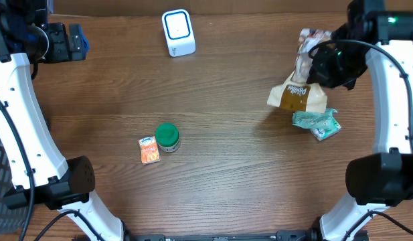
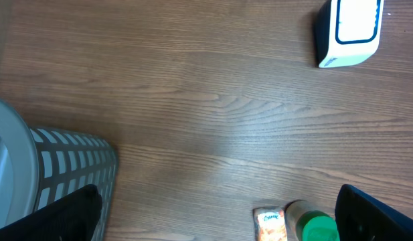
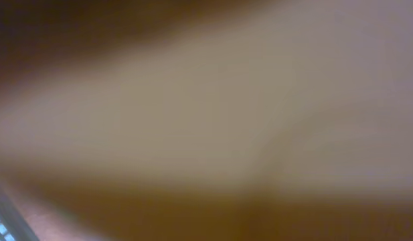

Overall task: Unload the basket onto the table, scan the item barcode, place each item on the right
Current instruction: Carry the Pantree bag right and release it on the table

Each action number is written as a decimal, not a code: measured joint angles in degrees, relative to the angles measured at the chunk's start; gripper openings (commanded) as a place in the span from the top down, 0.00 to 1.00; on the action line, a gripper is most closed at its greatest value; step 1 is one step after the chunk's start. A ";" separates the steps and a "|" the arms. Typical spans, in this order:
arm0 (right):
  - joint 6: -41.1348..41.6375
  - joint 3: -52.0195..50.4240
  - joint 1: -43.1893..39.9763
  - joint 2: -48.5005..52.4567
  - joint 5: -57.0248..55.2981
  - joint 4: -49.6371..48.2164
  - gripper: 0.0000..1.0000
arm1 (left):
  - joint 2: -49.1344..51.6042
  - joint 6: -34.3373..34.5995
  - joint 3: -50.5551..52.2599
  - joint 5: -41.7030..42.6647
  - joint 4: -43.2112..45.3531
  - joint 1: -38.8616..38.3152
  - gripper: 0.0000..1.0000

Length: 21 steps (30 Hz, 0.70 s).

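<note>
**Right gripper closed on the snack bag, left gripper wide open at the far corner**

Closest to where the arms are mounted, a small orange carton (image 1: pixel 148 149) lies flat on the wooden table (image 1: pixel 246 174). A green-lidded jar (image 1: pixel 168 136) stands upright just beside it, on its right. They are close enough that I cannot tell whether they touch.

Further back on the right side, a teal packet (image 1: pixel 316 123) lies crumpled on the table. Above and behind it is the tan snack bag (image 1: pixel 296 98), which looks to be the item for scanning. Seen from above, its lower edge just overlaps the packet.

The right gripper (image 1: pixel 330 63) holds that bag by its side, up above the table, and the bag's patterned upper end sticks out beyond it. Its fingers are closed on the bag's film, and its wrist camera shows only a tan blur.

At the far edge, near the middle, the white barcode scanner (image 1: pixel 178 32) stands well apart from the bag.

In the far left corner the left gripper (image 1: pixel 75 41) hangs above the table. Its fingers (image 2: pixel 377 214) are spread wide with nothing between them, and a grey slatted basket (image 2: pixel 75 164) shows below it.
</note>
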<state>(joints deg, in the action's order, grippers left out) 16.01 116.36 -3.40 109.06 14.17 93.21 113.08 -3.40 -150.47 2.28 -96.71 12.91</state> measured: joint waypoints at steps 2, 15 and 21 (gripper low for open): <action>-0.33 -3.30 -0.07 0.15 0.00 -1.81 0.96 | 0.00 0.00 0.00 0.00 0.02 0.00 0.00; -0.87 -21.03 -7.06 0.31 -2.62 -11.61 0.94 | 0.00 0.00 0.00 0.00 0.02 0.00 0.00; -0.94 -25.31 -9.79 0.31 -4.24 -15.37 0.89 | 0.00 0.00 0.00 0.00 0.02 0.00 0.01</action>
<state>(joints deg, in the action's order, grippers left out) 15.07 91.05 -13.19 109.36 9.93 77.84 113.08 -3.40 -150.47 2.28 -96.68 12.91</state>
